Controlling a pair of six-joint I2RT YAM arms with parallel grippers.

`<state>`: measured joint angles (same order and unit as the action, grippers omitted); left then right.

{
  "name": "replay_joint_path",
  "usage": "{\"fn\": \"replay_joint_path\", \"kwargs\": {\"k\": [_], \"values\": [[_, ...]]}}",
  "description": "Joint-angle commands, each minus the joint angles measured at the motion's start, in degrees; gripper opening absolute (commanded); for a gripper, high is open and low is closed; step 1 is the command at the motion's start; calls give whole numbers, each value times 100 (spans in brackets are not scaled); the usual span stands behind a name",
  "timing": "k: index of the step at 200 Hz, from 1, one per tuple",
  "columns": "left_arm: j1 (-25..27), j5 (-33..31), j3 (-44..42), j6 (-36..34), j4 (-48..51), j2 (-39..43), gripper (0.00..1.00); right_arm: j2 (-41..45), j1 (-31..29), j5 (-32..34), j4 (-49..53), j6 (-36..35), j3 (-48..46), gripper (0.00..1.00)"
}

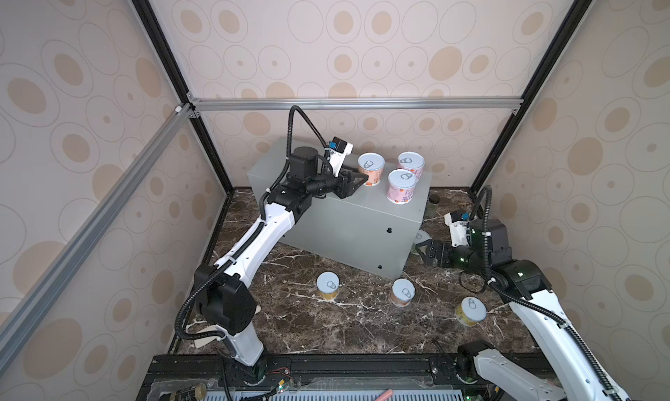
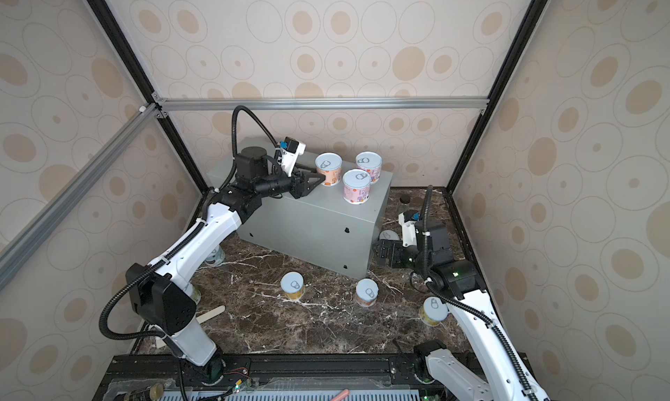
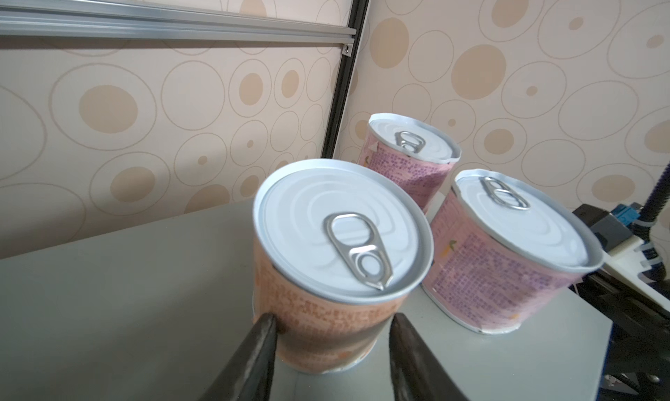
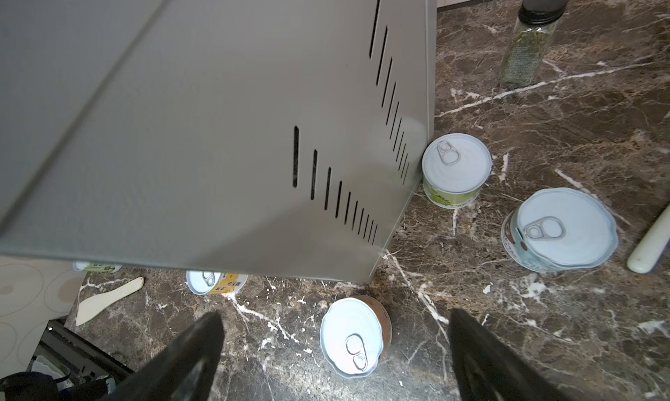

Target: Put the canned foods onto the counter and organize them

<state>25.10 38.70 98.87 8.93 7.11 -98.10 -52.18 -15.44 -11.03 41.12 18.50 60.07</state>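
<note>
The orange can [image 1: 370,169] stands upright on top of the grey bench [image 1: 344,228], at the left of a close cluster with the far pink can [image 1: 410,165] toward the back wall and the near pink can [image 1: 401,186] by the front edge. The left gripper [image 3: 333,319] comes in from the left and pinches the orange can low down, one finger [image 3: 259,348] pressed to each side. The other cans stand down on the marble [image 1: 362,326]. A yellow can [image 1: 328,286] and a brown can [image 1: 402,292] are in front of the bench, and a right yellow can [image 1: 470,311] is just beside the right arm [image 1: 540,319]. A green can [image 4: 455,170] touches the corner of the bench's slotted end, with a teal can [image 4: 560,228] near it. A half-hidden can [image 2: 216,256] peeks out from under the left arm [image 2: 203,236]. The right gripper [image 1: 420,251] hangs above the marble by the bench's right end, fingers spread wide and holding nothing. A dark-lidded jar [image 4: 536,29] stands further back on the marble, and a wooden spatula [image 4: 108,301] lies flat at the front left.
</note>
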Motion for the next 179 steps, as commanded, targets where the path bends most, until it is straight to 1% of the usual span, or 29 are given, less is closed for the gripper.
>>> {"fn": "replay_joint_path", "kwargs": {"k": [1,109,156,179], "values": [[80,175,349,1,-158,-96,50,41,-29,-75,-25,-123,-99,99],[183,27,721,117,-114,-448,49,195,-29,-49,18,-185,-139,99],[291,33,1013,73,44,-655,49,229,-30,-32,18,-196,-171,99],[305,-11,1011,61,56,-665,49,231,-29,-31,16,-206,-177,99]]}}
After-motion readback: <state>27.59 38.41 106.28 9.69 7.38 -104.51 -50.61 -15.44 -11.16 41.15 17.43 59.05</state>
